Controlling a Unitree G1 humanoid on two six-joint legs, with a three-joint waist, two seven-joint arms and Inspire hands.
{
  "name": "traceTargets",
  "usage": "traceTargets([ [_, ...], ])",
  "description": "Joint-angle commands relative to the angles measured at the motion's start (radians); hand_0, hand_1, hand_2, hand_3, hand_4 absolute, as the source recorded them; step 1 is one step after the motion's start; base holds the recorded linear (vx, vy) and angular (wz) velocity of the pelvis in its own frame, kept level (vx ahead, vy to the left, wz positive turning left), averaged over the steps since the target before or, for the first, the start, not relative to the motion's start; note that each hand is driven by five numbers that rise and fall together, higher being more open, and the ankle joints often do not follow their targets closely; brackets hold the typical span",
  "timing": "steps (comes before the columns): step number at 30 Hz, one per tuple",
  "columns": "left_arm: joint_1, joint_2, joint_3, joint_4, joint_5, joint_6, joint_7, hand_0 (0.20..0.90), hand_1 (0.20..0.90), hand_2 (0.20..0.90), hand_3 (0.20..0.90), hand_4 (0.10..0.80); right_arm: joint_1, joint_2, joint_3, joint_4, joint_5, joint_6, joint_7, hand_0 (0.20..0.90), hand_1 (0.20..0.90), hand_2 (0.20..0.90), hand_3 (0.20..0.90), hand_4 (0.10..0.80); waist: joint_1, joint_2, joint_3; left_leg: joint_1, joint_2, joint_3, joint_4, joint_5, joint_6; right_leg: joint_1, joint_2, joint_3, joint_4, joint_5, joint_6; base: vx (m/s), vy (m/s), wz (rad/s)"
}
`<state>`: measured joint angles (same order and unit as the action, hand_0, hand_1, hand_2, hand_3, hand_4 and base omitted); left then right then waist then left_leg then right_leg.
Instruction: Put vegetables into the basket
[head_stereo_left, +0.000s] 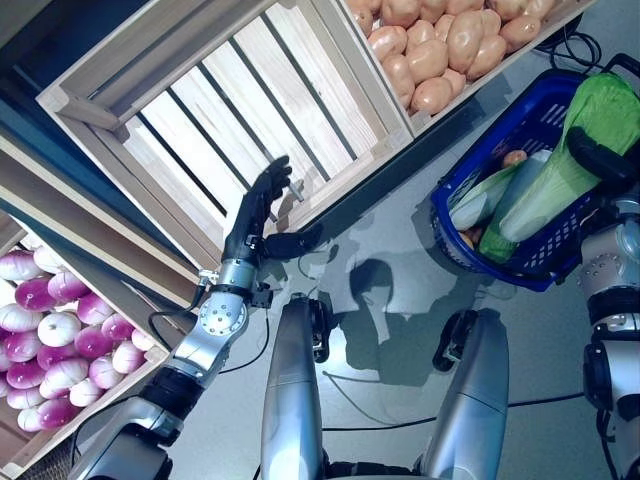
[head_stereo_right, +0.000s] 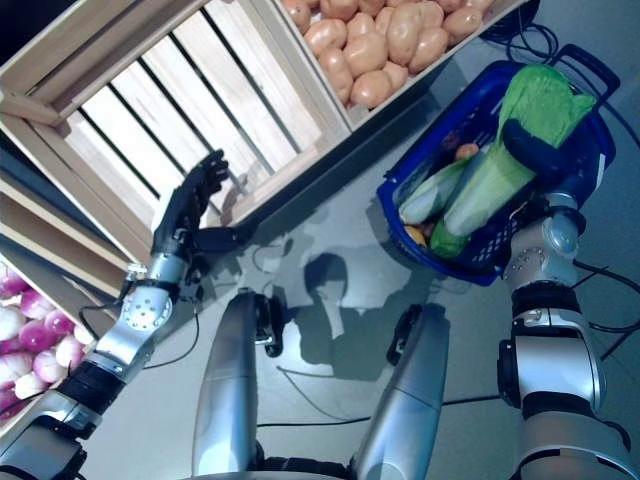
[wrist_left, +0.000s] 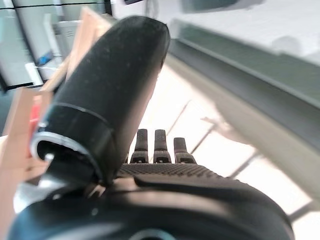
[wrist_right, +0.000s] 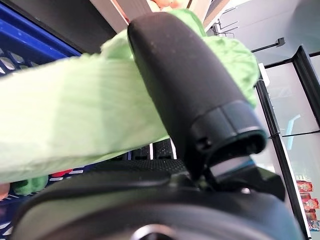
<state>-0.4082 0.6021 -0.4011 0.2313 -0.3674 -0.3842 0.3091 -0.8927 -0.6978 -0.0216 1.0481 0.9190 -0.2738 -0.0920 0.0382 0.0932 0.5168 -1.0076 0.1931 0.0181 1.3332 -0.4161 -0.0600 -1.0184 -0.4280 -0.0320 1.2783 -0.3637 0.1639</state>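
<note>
A blue plastic basket (head_stereo_left: 540, 268) stands on the floor at the right, with a pale green vegetable (head_stereo_left: 478, 203) and a small orange one (head_stereo_left: 514, 157) inside. A long green cabbage (head_stereo_left: 545, 185) lies slanted across the basket, leafy end up. My right hand (head_stereo_left: 598, 157) is shut on it, the thumb (wrist_right: 185, 85) laid over the leaves (wrist_right: 75, 125). At the left, my left hand (head_stereo_left: 255, 215) is open with straight fingers and holds nothing. It hovers by the front edge of an empty wooden crate (head_stereo_left: 200, 130).
A crate of potatoes (head_stereo_left: 440, 45) sits behind the basket. A crate of purple and white onions (head_stereo_left: 60, 340) is at the lower left. Grey floor lies between the crates and the basket.
</note>
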Motion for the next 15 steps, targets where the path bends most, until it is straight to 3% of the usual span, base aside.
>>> traceTargets([
  [1,-0.071,0.028,0.045,-0.076,0.007,-0.124,0.009,0.9,0.9,0.9,0.9,0.8,-0.088,-0.084,0.005,-0.007,0.028,-0.081,0.06,0.9,0.9,0.9,0.9,0.8,0.011,-0.001,-0.114,0.054,0.048,-0.085,-0.01,-0.128,-0.07,0.057,-0.034,0.031,-0.036,-0.025,-0.023,0.0,0.0,0.0],
  [7,-0.053,0.033,0.046,-0.083,-0.011,-0.113,-0.037,0.9,0.9,0.9,0.9,0.8,-0.059,-0.094,0.013,-0.013,0.014,-0.069,0.114,0.9,0.9,0.9,0.9,0.8,0.018,-0.024,-0.138,0.115,0.059,-0.083,-0.073,-0.107,-0.072,0.115,-0.025,0.004,-0.09,-0.012,-0.025,0.068,0.025,-0.03],
  [13,-0.037,0.028,0.039,-0.082,-0.013,-0.136,-0.057,0.9,0.9,0.9,0.9,0.8,-0.002,-0.107,0.006,-0.019,-0.005,-0.036,0.109,0.9,0.9,0.9,0.9,0.8,0.024,-0.051,-0.17,0.237,0.075,-0.063,-0.273,-0.022,-0.076,0.246,-0.005,-0.027,-0.25,0.053,-0.017,0.047,0.029,-0.06],
  [14,-0.039,0.029,0.037,-0.079,-0.016,-0.136,-0.059,0.9,0.9,0.9,0.9,0.8,0.007,-0.112,0.003,-0.01,0.001,-0.034,0.106,0.9,0.9,0.9,0.9,0.8,0.025,-0.059,-0.173,0.261,0.078,-0.05,-0.329,0.027,-0.07,0.276,-0.003,-0.044,-0.301,0.094,-0.026,0.074,0.009,-0.11],
  [15,-0.037,0.031,0.037,-0.078,-0.016,-0.13,-0.063,0.9,0.9,0.9,0.9,0.8,0.019,-0.115,-0.002,-0.005,0.008,-0.029,0.111,0.9,0.9,0.9,0.9,0.8,0.026,-0.064,-0.186,0.304,0.083,-0.045,-0.374,0.027,-0.077,0.321,0.004,-0.051,-0.335,0.089,-0.014,0.005,0.01,-0.09],
])
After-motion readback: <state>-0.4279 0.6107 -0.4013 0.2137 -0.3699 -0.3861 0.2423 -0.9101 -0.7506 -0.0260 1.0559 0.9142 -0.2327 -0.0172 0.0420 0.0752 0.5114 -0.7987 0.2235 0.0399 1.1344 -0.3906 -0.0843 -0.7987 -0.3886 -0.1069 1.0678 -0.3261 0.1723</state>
